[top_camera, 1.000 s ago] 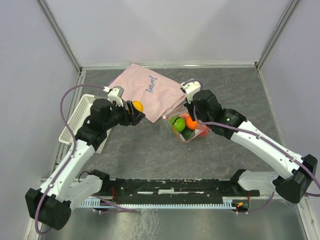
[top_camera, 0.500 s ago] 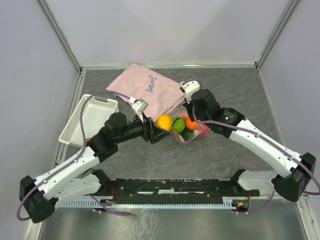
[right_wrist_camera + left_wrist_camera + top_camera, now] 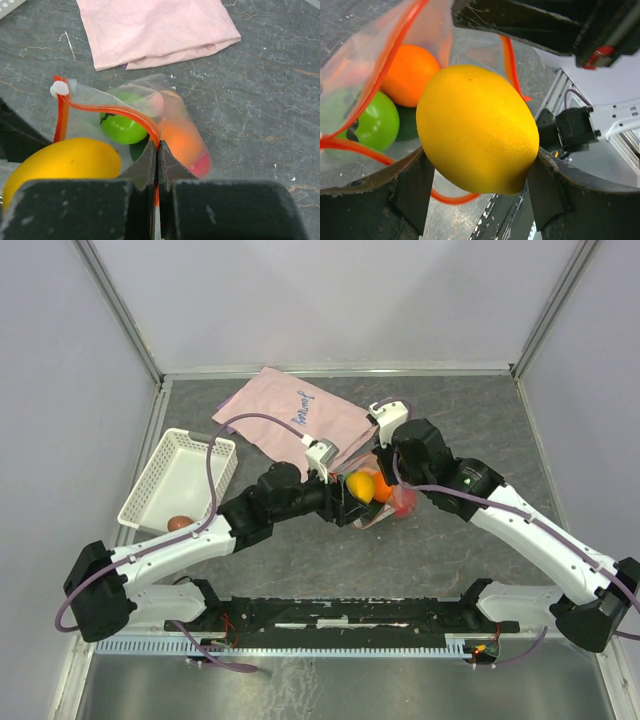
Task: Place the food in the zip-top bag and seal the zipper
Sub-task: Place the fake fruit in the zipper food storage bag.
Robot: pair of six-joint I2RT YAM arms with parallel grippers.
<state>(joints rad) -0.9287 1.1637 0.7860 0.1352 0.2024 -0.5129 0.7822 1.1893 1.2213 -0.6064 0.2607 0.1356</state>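
Status: left hand (image 3: 479,172) clenched on yellow fruit (image 3: 476,120), fruit right at open mouth of zip-top bag (image 3: 172,107) on bench (image 3: 300,570). right hand (image 3: 157,159) pinched shut on zipper (image 3: 107,110). Green fruit (image 3: 122,127) and orange fruit (image 3: 182,140) inside bag. Vs 0.5 s ago: left hand moved right, fruit was short of bag.

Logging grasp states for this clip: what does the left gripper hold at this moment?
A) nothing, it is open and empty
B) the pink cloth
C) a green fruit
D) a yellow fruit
D: in the left wrist view the left gripper has a finger pressed on each side of the yellow fruit, right at the open mouth of the zip-top bag.
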